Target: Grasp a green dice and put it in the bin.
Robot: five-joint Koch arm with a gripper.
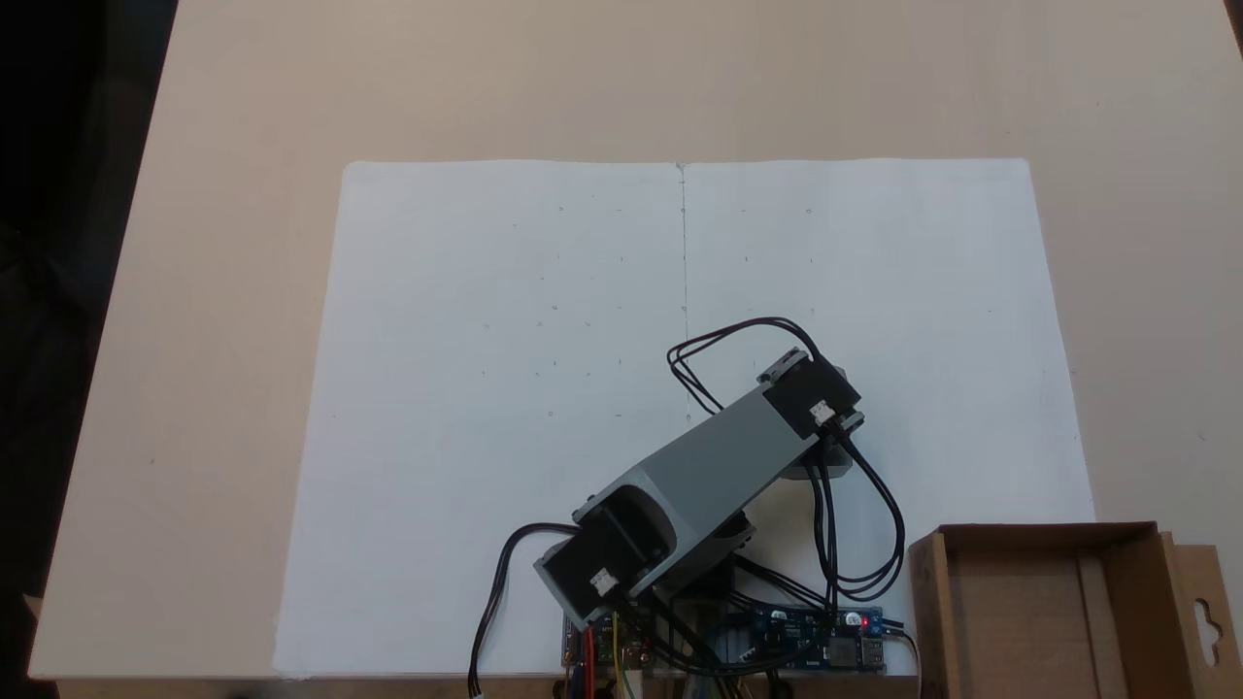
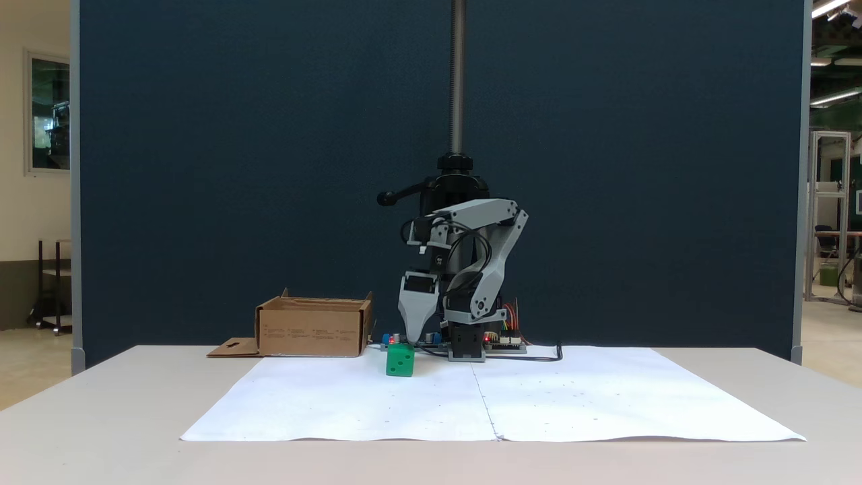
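bin (image 1: 1058,602) cut off by frame edge

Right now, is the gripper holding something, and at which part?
Nothing is held, it seems: the gripper points down just above the green dice, which sits on the white paper. Its jaw state cannot be told.

The arm (image 2: 481,269) is folded over its base, the upper link rising and the forearm (image 1: 699,466) reaching out level. From the wrist the gripper (image 2: 414,337) hangs straight down, tip low, close to the surface. One jaw appears to hide the other, so its opening cannot be judged.
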